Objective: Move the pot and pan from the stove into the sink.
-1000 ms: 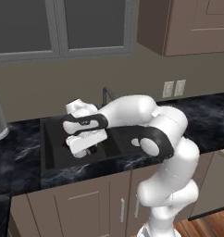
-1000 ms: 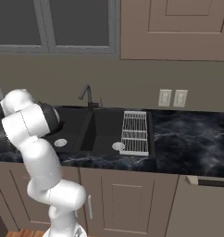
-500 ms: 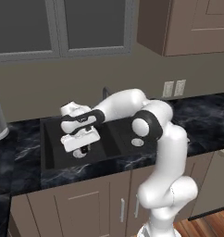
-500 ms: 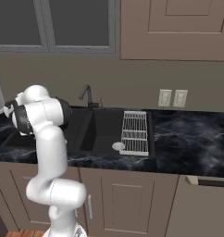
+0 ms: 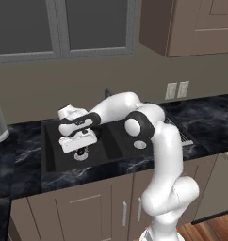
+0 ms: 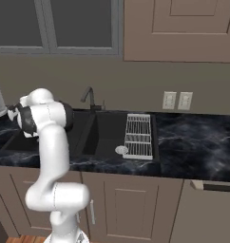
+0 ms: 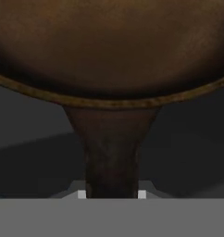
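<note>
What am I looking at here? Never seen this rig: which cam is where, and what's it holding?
It is a rendered kitchen with a white arm on a driving base. Two pictures come from cameras on the base, behind the arm to its left and right. The third looks along the hand itself. In it, the brown pan fills the top, and its handle runs down between the fingers, which are shut on it. From the left base camera, the gripper hangs over the dark sink. A wire rack lies on the sink's right side.
</note>
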